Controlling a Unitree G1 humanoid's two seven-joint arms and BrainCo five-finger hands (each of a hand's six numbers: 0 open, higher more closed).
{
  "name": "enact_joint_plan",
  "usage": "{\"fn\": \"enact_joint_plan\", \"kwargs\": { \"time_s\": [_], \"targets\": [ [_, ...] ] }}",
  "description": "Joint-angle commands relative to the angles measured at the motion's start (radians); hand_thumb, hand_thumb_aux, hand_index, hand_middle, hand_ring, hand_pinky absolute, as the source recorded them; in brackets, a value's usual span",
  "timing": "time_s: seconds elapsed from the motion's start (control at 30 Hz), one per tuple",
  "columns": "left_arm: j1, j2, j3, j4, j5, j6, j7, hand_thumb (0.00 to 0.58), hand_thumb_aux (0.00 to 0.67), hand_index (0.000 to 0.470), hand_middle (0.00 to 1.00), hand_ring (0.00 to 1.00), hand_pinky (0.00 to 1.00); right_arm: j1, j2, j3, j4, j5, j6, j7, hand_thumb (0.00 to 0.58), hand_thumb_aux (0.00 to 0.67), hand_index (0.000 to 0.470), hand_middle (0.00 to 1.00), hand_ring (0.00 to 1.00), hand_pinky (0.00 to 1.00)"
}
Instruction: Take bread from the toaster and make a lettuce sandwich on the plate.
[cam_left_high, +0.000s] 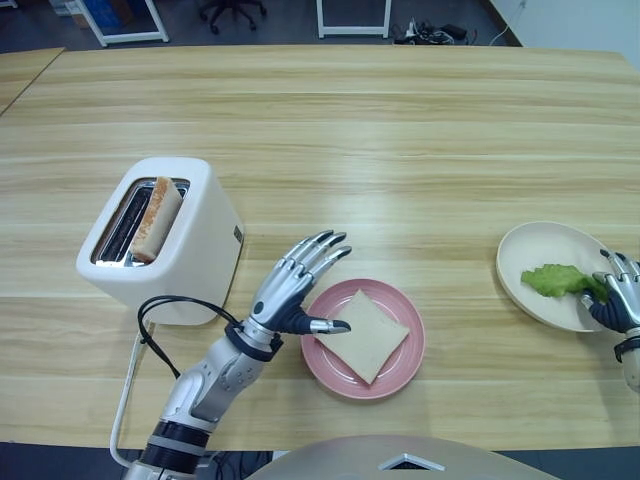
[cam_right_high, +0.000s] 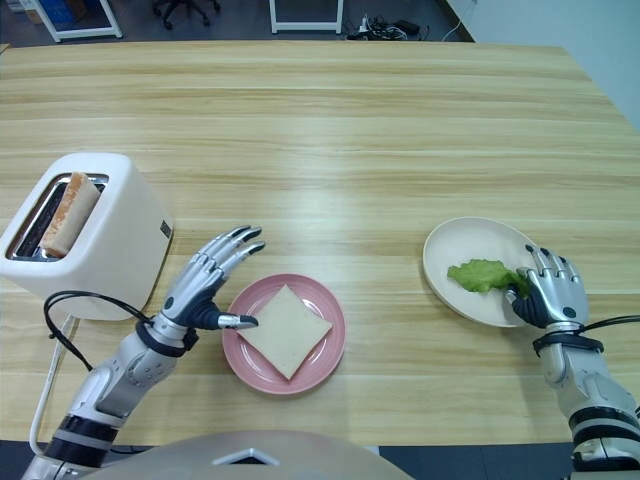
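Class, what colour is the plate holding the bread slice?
Pink plate, clearest in the right eye view.

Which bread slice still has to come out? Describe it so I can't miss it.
Find the white toaster on the left side of the table. The toast stands on edge in its right-hand slot, poking out. Unlike the pale slice lying flat on the pink plate, it is upright and toasted brown.

Pale wood-plank counter (cam_left_high: 400, 150) under soft overhead glare. Beyond its far edge: dark floor (cam_left_high: 280, 25), wheeled office-chair base (cam_left_high: 232, 12), white furniture legs (cam_left_high: 353, 20), tangled cables (cam_left_high: 430, 33). White wall (cam_left_high: 580, 25) past the far right corner, second wooden tabletop (cam_left_high: 20, 70) off the far left.
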Motion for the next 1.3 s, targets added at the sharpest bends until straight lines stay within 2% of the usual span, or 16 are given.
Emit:
{"fn": "enact_joint_plan", "kwargs": {
  "time_s": [0.03, 0.13, 0.2, 0.27, 0.33, 0.43, 0.57, 0.7, 0.97, 1.0, 1.03, 1.07, 1.3],
  "targets": [
    [0.038, 0.006, 0.048, 0.012, -0.032, 0.012, 0.022, 0.045, 0.026, 0.018, 0.00, 0.00, 0.00, 0.070, -0.029, -0.032, -0.188, -0.018, 0.028, -0.072, 0.580, 0.670, 0.470, 0.00, 0.00, 0.00],
    [0.052, 0.004, 0.075, 0.021, -0.045, 0.005, 0.051, 0.040, 0.024, 0.017, 0.00, 0.00, 0.00, 0.171, -0.004, -0.114, -0.492, -0.017, 0.043, -0.110, 0.580, 0.670, 0.470, 0.00, 0.00, 0.00],
    [0.053, 0.005, 0.091, 0.027, -0.055, -0.004, 0.067, 0.000, 0.000, 0.000, 0.00, 0.00, 0.00, 0.215, 0.028, -0.142, -0.679, -0.021, 0.044, -0.102, 0.580, 0.670, 0.470, 0.00, 0.00, 0.00],
    [0.051, 0.003, 0.100, 0.030, -0.062, -0.014, 0.079, 0.000, 0.000, 0.000, 0.00, 0.00, 0.00, 0.232, 0.065, -0.128, -0.827, -0.024, 0.022, -0.074, 0.580, 0.670, 0.470, 0.00, 0.00, 0.00],
    [0.048, -0.001, 0.110, 0.033, -0.065, -0.017, 0.089, 0.000, 0.000, 0.000, 0.00, 0.00, 0.00, 0.212, 0.104, -0.048, -0.906, -0.028, -0.036, -0.028, 0.580, 0.670, 0.470, 0.00, 0.00, 0.00],
    [0.035, -0.010, 0.113, 0.037, -0.068, -0.019, 0.100, 0.000, 0.000, 0.000, 0.00, 0.00, 0.00, 0.151, 0.185, 0.138, -0.857, -0.068, -0.175, 0.015, 0.580, 0.670, 0.470, 0.00, 0.00, 0.00],
    [0.014, -0.017, 0.104, 0.053, -0.068, -0.022, 0.099, 0.000, 0.000, 0.000, 0.00, 0.00, 0.00, 0.073, 0.291, 0.314, -0.696, -0.173, -0.266, 0.006, 0.580, 0.670, 0.470, 0.00, 0.00, 0.00],
    [0.006, -0.013, 0.114, 0.060, -0.072, -0.020, 0.100, 0.000, 0.000, 0.000, 0.00, 0.00, 0.00, 0.052, 0.316, 0.365, -0.617, -0.224, -0.291, -0.017, 0.580, 0.670, 0.470, 0.00, 0.00, 0.00],
    [-0.008, -0.004, 0.158, 0.051, -0.081, -0.001, 0.097, 0.000, 0.000, 0.000, 0.00, 0.00, 0.00, 0.055, 0.289, 0.404, -0.573, -0.257, -0.303, 0.022, 0.580, 0.670, 0.470, 0.00, 0.00, 0.00],
    [-0.009, -0.004, 0.159, 0.052, -0.081, 0.000, 0.097, 0.000, 0.000, 0.000, 0.00, 0.00, 0.00, 0.055, 0.289, 0.404, -0.575, -0.259, -0.301, 0.024, 0.521, 0.457, 0.321, 0.00, 0.00, 0.00],
    [-0.010, -0.004, 0.159, 0.053, -0.081, 0.000, 0.096, 0.000, 0.000, 0.000, 0.00, 0.00, 0.00, 0.055, 0.290, 0.404, -0.576, -0.263, -0.296, 0.024, 0.368, 0.265, 0.186, 0.00, 0.00, 0.00],
    [-0.010, -0.003, 0.161, 0.052, -0.081, 0.001, 0.096, 0.000, 0.000, 0.000, 0.00, 0.00, 0.00, 0.053, 0.291, 0.404, -0.578, -0.267, -0.292, 0.023, 0.000, 0.000, 0.000, 0.00, 0.00, 0.00],
    [0.016, -0.001, 0.214, -0.002, -0.043, 0.040, 0.124, 0.000, 0.000, 0.000, 0.00, 0.00, 0.00, 0.048, 0.303, 0.398, -0.604, -0.283, -0.255, 0.015, 0.000, 0.000, 0.000, 0.00, 0.00, 0.00]
  ]
}}
